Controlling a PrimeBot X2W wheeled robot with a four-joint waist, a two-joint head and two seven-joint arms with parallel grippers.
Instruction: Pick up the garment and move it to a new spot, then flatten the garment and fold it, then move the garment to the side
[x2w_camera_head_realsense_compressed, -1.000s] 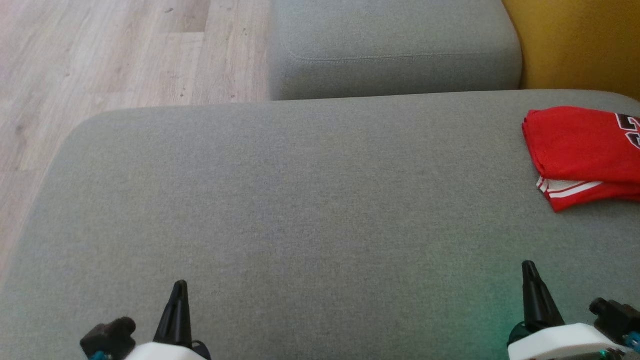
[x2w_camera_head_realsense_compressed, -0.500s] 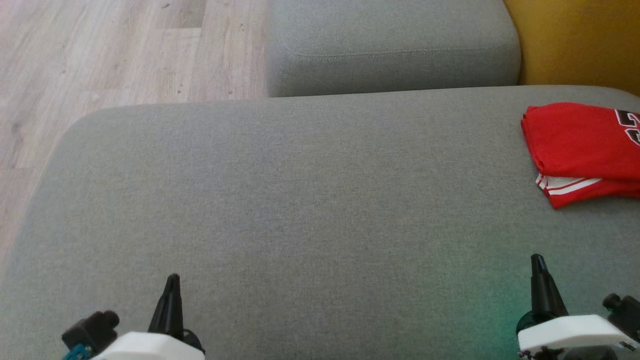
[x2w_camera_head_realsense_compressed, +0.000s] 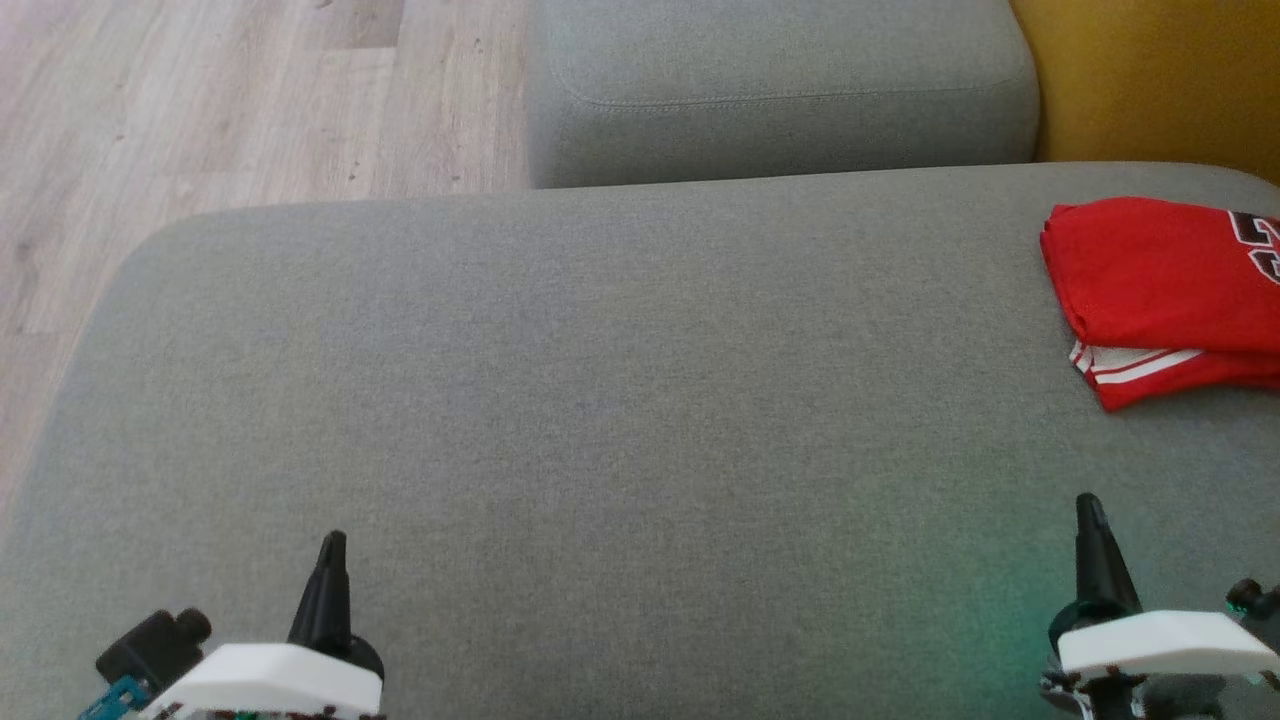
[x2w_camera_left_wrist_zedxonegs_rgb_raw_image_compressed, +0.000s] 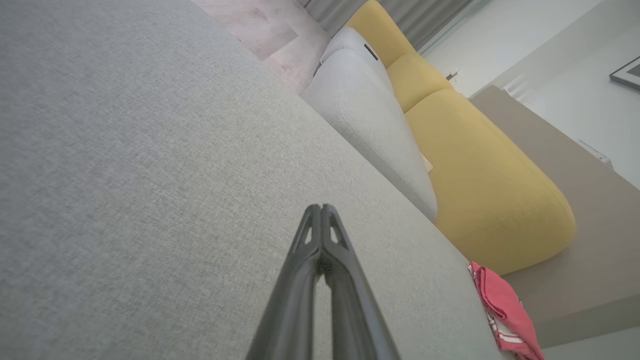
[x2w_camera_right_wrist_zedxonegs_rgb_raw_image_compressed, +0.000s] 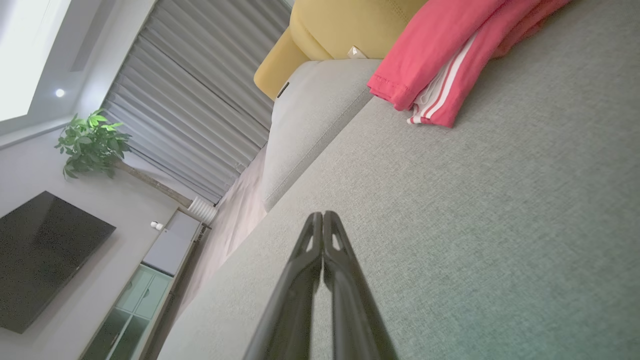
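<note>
On the grey seat (x2w_camera_head_realsense_compressed: 600, 420), at right, folded red garment (x2w_camera_head_realsense_compressed: 1150, 270); yellow cushion (x2w_camera_head_realsense_compressed: 1150, 80) beyond.

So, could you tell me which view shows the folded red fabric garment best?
The head view: the folded red fabric garment is seen from above, stripes and print visible, though edge-cropped. Right wrist view: low, side-on. Left wrist view: small, far corner.

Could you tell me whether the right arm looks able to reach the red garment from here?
Probably yes: the garment lies ahead of the right gripper with only bare cushion between.
</note>
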